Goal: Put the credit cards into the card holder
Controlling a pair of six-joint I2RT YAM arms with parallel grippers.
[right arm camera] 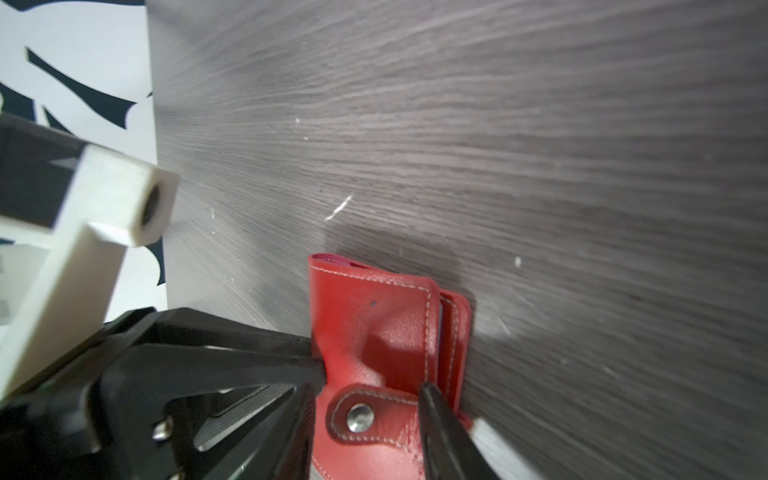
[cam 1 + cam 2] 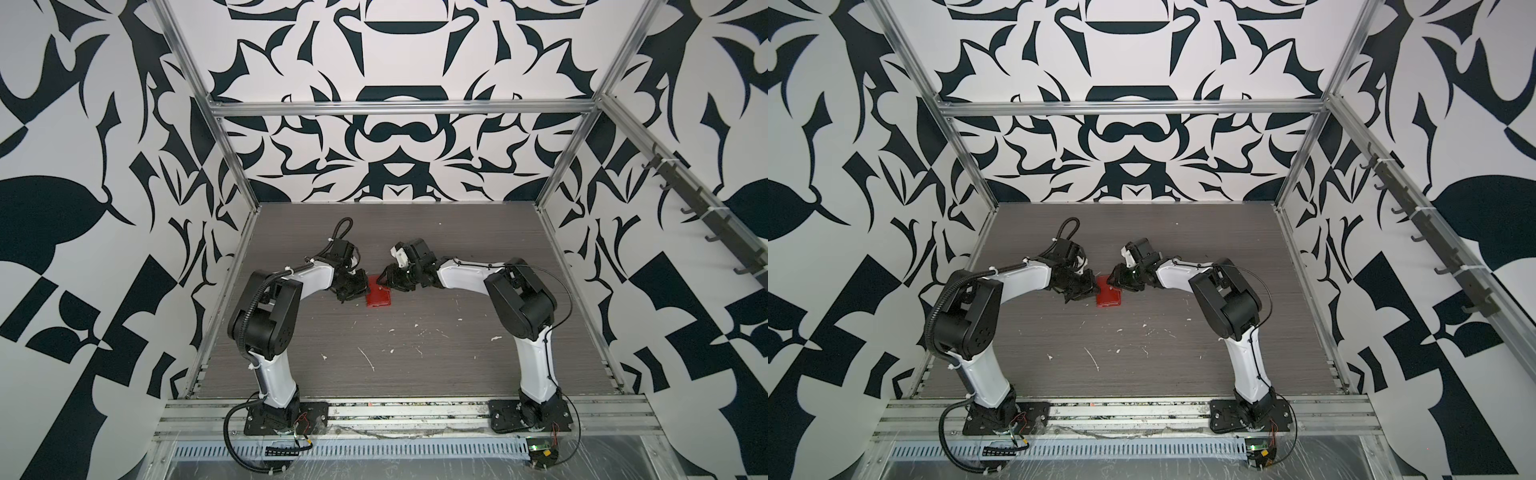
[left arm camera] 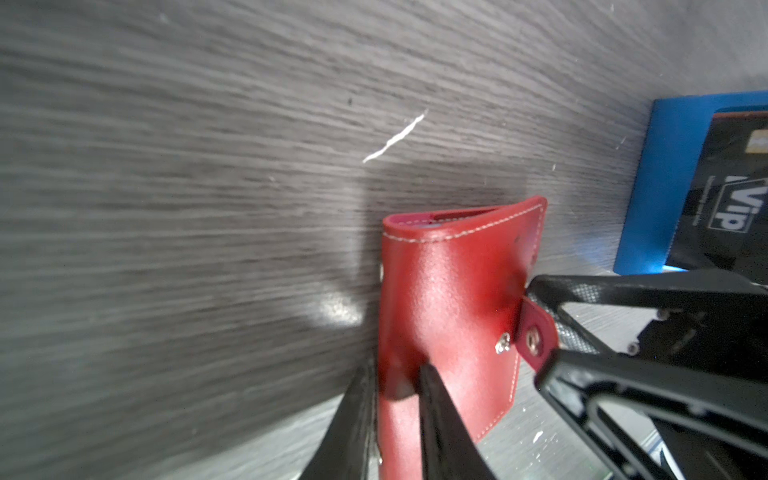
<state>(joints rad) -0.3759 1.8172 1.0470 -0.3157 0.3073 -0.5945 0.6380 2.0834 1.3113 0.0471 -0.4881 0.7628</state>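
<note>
The red card holder (image 2: 379,296) (image 2: 1109,296) lies folded on the table between both arms. My left gripper (image 3: 397,370) (image 2: 360,286) is shut on the holder's cover near one edge and dents the leather. My right gripper (image 1: 368,386) (image 2: 388,279) is open. The holder's snap tab strap (image 1: 361,415) (image 3: 534,338) lies between its spread fingers. A dark label marked VIP sits in a blue frame on my right arm. No credit cards show.
The grey wood-grain table (image 2: 415,353) has white scuffs and flecks in front of the holder. Patterned walls and metal frame rails close in the table on three sides. A black finger of the left gripper (image 1: 208,353) presses the holder's side in the right wrist view.
</note>
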